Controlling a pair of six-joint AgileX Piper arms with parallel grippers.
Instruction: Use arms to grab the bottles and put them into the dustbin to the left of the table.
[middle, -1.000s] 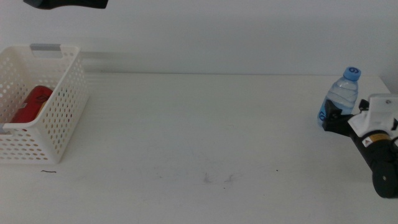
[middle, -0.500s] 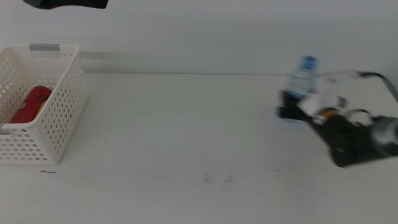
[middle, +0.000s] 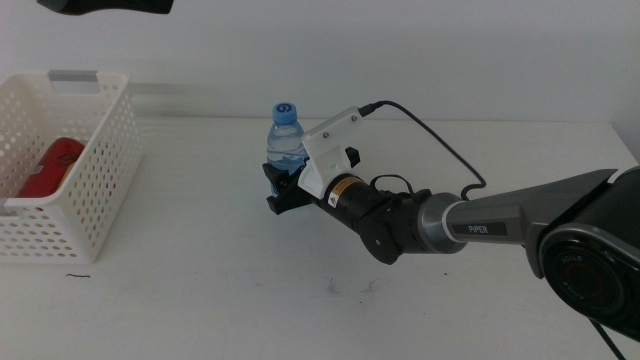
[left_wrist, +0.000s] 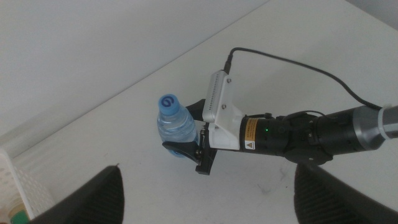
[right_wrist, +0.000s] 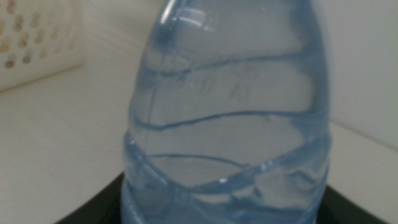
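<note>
The water bottle (middle: 285, 137) is gripped upright in the right hand (middle: 283, 188), held over the middle of the counter (middle: 220, 250), well apart from the dustbin (middle: 95, 190). A red can (middle: 48, 168) is seen lying inside the dustbin. The left hand (left_wrist: 205, 199) is held spread apart above.

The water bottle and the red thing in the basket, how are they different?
The small clear blue-capped water bottle stands upright in the right claw over the white table; the red can lies inside the white perforated basket. The bottle is see-through, the can solid red. The left claw hangs above.
</note>
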